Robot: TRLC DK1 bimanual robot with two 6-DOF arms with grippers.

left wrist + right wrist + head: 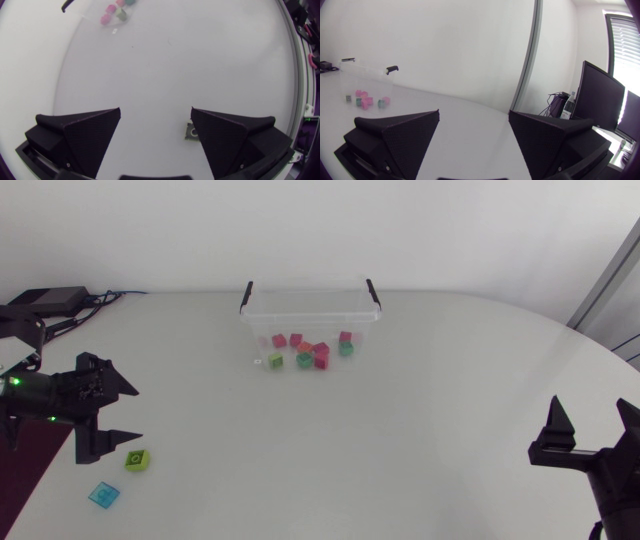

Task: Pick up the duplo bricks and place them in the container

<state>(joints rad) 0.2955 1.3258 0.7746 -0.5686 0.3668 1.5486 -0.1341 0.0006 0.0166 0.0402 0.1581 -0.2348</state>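
Jaws of left gripper [120, 415] and right gripper [592, 415] are being held apart, empty. The green brick [136, 460], likely light and hard, is best pinched by flat sides.

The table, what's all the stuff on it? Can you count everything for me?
container: one, clear with black handles, middle of the table's far side.
bricks in the container: about nine, pink, red, orange, green and lime, lying on its floor.
lime brick: one, lime green, on the table close beside one finger of the left gripper.
blue brick: one, light blue, on the table near the lime brick, closer to the front edge.
table: one, white.
left gripper: one, black, open and empty, at the table's left side.
right gripper: one, black, open and empty, at the table's right side.
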